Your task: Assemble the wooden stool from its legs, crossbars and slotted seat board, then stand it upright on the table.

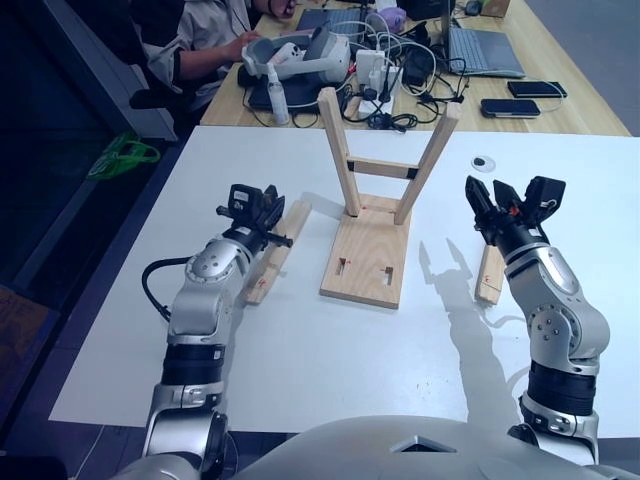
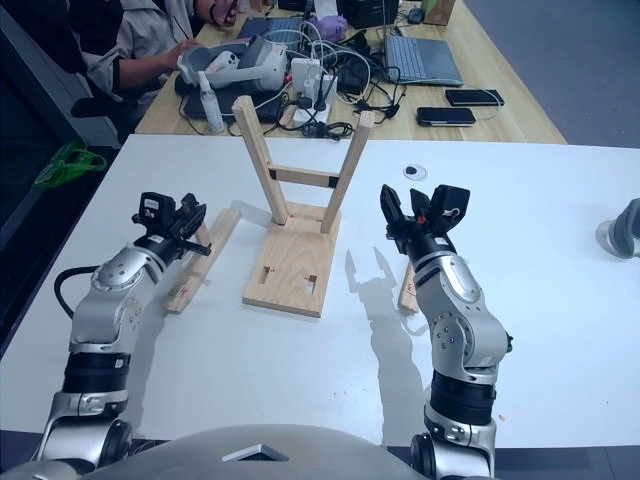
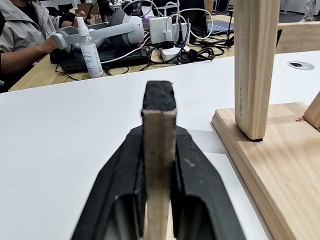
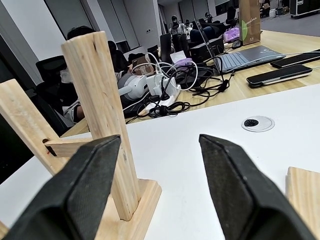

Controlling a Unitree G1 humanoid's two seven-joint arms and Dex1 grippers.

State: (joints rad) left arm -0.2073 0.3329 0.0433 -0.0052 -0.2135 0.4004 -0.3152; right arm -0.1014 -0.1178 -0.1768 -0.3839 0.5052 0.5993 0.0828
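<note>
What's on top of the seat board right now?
Two legs, joined by a crossbar, stand at the far end of the seat board; two near slots are empty. The leg ends inside the board are hidden.

Nothing actually readable here, tbh. There are a few tiny red marks on the seat board (image 1: 365,255) near the slots, and one on the loose wooden piece (image 1: 488,275) lying to its right. They're all too small to make out as letters or numbers.
</note>
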